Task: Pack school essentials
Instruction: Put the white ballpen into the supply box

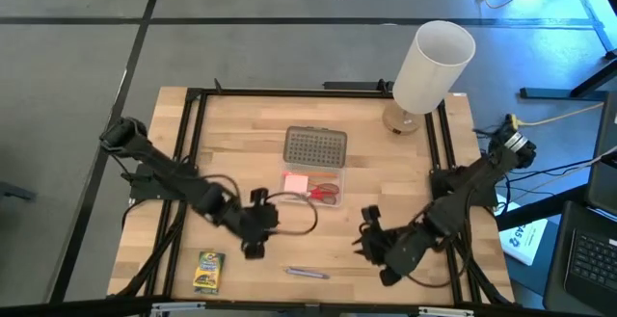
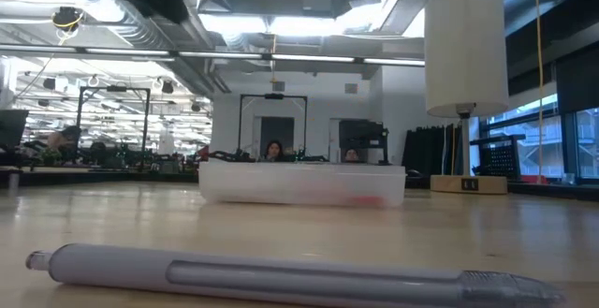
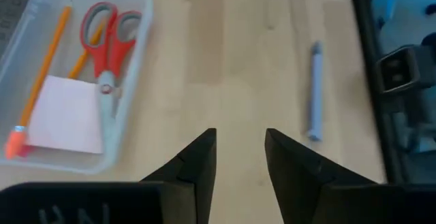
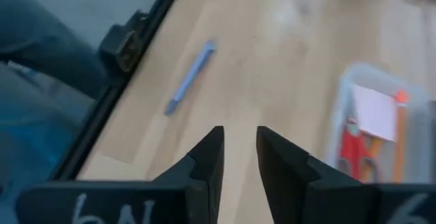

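A clear case lies mid-table; it holds a pink sticky-note pad, red-handled scissors and two orange pencils. Its grey dimpled lid lies flat just beyond it. The purple pen lies flat near the table's near edge, and also shows as a pen in the other views. The green-yellow crayon box lies at the near left. My left gripper hovers open left of the case. My right gripper hovers open to the right, above bare wood.
A tall white cylinder lamp stands on its base at the far right corner. A black frame rail runs round the table top. Bare wood lies between the two grippers and around the pen. People show in the room behind the case.
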`<state>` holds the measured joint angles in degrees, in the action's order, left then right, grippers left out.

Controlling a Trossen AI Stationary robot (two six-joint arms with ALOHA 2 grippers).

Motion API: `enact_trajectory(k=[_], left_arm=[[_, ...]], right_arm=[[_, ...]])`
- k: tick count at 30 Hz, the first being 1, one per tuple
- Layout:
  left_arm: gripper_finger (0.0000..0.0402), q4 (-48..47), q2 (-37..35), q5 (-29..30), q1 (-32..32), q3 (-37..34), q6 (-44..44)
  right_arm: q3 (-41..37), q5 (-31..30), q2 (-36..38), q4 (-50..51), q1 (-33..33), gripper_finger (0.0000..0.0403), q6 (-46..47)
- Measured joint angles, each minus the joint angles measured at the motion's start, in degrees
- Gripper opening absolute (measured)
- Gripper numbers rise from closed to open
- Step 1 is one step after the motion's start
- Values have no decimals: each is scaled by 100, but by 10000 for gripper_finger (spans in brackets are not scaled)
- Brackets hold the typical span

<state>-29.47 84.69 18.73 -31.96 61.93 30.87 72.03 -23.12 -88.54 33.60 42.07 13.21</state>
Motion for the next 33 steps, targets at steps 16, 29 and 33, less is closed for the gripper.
enact_trajectory(k=[16, 29, 33], left_arm=[[119, 480, 24, 523, -1356, -4, 2079], [119, 385, 24, 576, -1426, -4, 2110], [119, 202, 24, 575, -1456, -4, 2107]], right_arm=[[-9, 66, -974, -414, 330, 90, 453], [-9, 163, -1079, -834, 112, 134, 473], [-7, 179, -1184, -979, 56, 176, 411]])
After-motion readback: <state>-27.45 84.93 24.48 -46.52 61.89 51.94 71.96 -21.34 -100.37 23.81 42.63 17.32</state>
